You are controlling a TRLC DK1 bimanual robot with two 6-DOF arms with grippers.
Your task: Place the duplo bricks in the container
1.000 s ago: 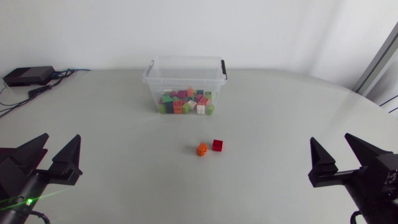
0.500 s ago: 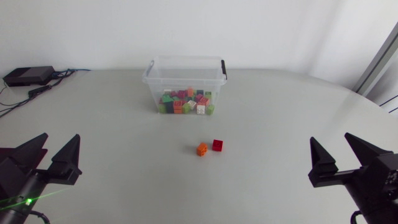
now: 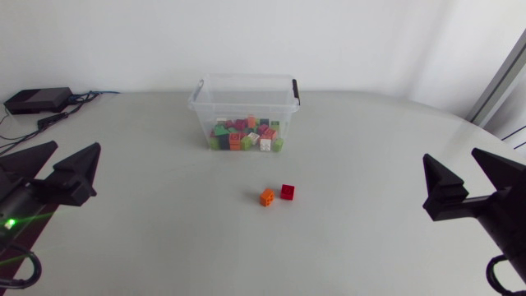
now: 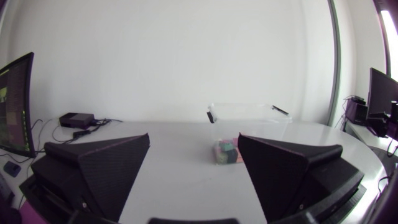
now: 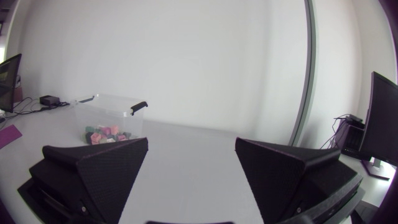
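Observation:
An orange duplo brick (image 3: 267, 197) and a red duplo brick (image 3: 288, 191) lie side by side mid-table, a short way in front of the clear plastic container (image 3: 244, 92). Several coloured bricks (image 3: 246, 136) fill its bottom. My left gripper (image 3: 49, 168) hangs open at the table's left side, far from the two bricks, with nothing between its fingers. Open and empty too, my right gripper (image 3: 468, 182) is at the right side. Well ahead of the left gripper (image 4: 194, 155) stands the container (image 4: 245, 112). Ahead of the right gripper (image 5: 189, 158), off to one side, is the container (image 5: 109, 106).
A black box (image 3: 37, 99) with cables sits at the table's back left corner. Bare tabletop lies between each gripper and the two loose bricks.
Both grippers have risen and drawn a little outward toward the view's side edges. The bricks and container have not moved.

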